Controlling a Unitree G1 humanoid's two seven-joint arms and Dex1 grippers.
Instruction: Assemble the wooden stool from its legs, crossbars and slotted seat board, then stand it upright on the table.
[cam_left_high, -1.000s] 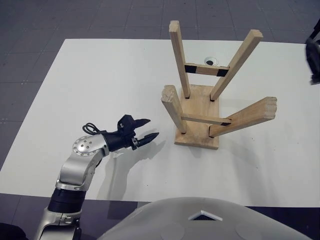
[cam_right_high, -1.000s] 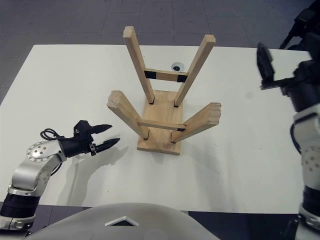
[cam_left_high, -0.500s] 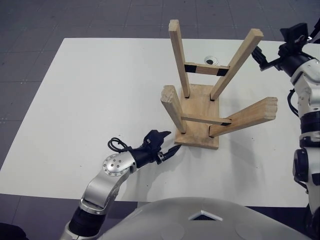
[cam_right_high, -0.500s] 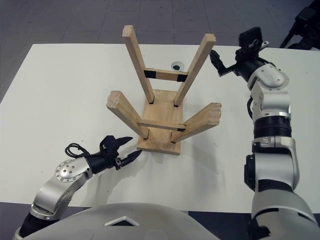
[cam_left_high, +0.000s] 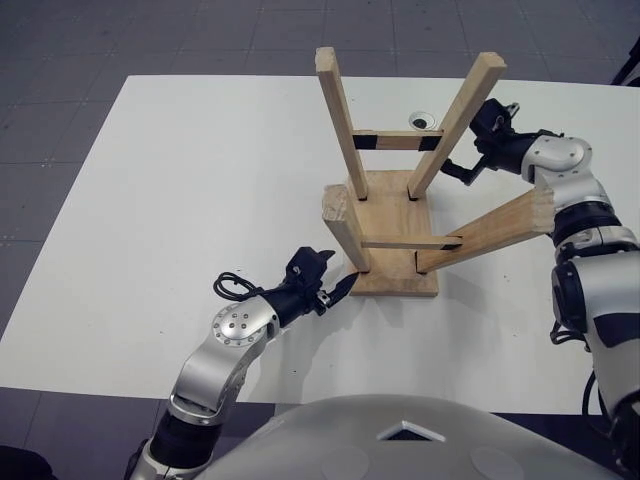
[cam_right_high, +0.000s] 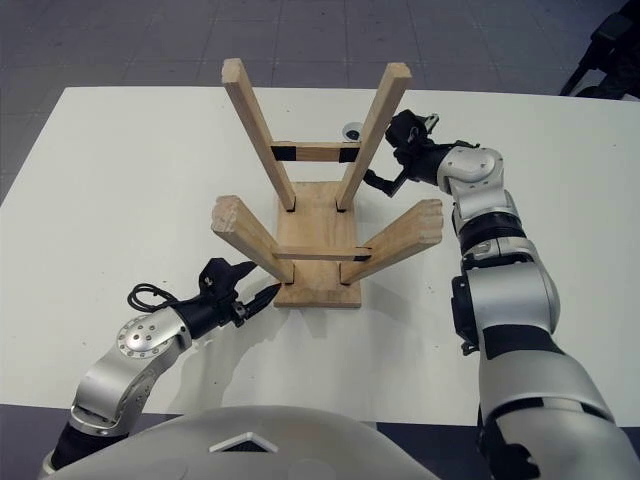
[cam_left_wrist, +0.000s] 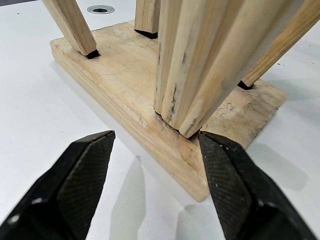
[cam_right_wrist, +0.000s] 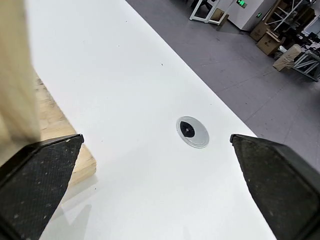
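1. I see the stool (cam_left_high: 400, 215) upside down near the middle of the white table (cam_left_high: 180, 180), a little toward the right side.
2. Its seat board (cam_left_high: 392, 205) lies flat on the table top. It is a pale, rectangular wooden plank with a rough grain.
3. Four square legs stand in the slots of the board and lean outward. The far left leg (cam_left_high: 342, 120) and the far right leg (cam_left_high: 455, 125) rise steeply. The near left leg (cam_left_high: 345, 225) and the near right leg (cam_left_high: 490, 232) lean much lower, and their free ends look chipped.
4. One crossbar (cam_left_high: 395, 140) joins the two far legs, and a second crossbar (cam_left_high: 405, 241) joins the two near legs. The far one has black ends where it meets the legs, the near one only a black right end.
5. My left gripper (cam_left_high: 335, 272) is low over the table at the near left corner of the seat board. Its fingers (cam_left_wrist: 80, 175) are spread apart and hold nothing. The foot of the near left leg is just ahead of them.
6. My right gripper (cam_left_high: 465, 140) is raised beside the far right leg with its fingers (cam_right_wrist: 37, 180) wide apart and empty. I cannot tell if one finger touches the leg.
7. A round metal grommet (cam_right_wrist: 192, 131) sits in the table behind the stool.
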